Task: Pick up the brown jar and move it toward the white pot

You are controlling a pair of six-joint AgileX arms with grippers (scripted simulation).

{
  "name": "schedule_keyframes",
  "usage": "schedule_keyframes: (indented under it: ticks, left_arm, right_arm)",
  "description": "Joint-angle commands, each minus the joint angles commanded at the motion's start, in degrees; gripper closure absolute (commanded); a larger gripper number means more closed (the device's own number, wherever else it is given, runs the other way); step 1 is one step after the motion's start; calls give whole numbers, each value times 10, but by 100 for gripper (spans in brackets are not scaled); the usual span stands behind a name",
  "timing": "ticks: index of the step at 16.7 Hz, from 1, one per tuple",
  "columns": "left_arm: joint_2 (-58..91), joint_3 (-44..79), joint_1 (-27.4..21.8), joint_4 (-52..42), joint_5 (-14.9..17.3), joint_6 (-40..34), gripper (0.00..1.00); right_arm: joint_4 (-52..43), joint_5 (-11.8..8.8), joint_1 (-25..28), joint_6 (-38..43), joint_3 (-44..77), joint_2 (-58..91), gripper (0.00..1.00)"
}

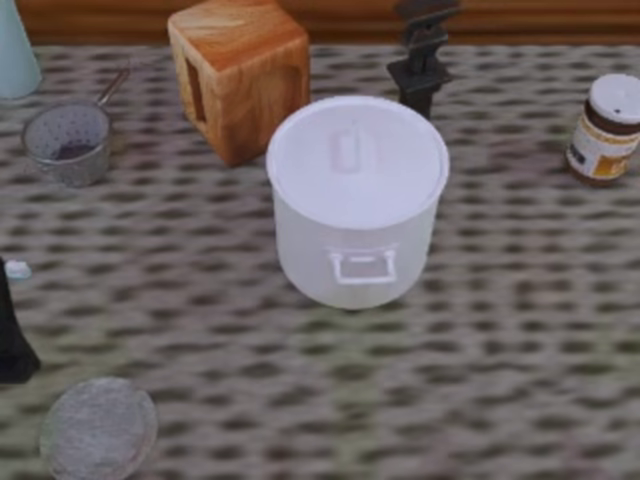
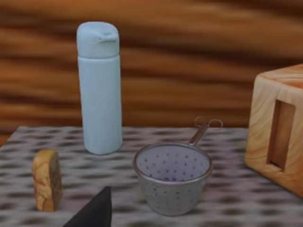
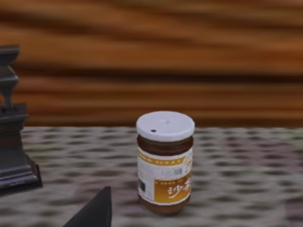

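Observation:
The brown jar [image 1: 605,128] stands upright at the table's far right, with a white lid, dark contents and a cream-and-orange label. In the right wrist view the brown jar [image 3: 164,161] is straight ahead on the cloth, untouched, and only a dark tip of my right gripper [image 3: 94,213] shows, short of it. The right arm is out of the top view. The white pot [image 1: 357,200] stands in the middle of the table with its lid on and its side handle toward the front. My left gripper [image 1: 12,330] stays parked at the left edge.
A wooden block [image 1: 240,75] stands behind and left of the pot, with a dark metal object [image 1: 422,55] behind the pot. A grey mesh strainer [image 1: 68,143] and a pale blue bottle [image 1: 15,50] are at the back left. A grey disc [image 1: 98,428] lies front left.

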Motion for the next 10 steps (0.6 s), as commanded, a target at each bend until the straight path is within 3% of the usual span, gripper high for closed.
schedule_keyframes:
  ticks: [5, 10]
  left_arm:
    - [0, 0, 0, 0, 0, 0, 0]
    - [0, 0, 0, 0, 0, 0, 0]
  right_arm:
    - [-23, 0, -1, -1, 29, 33, 0]
    - [-132, 5, -11, -6, 177, 199, 0]
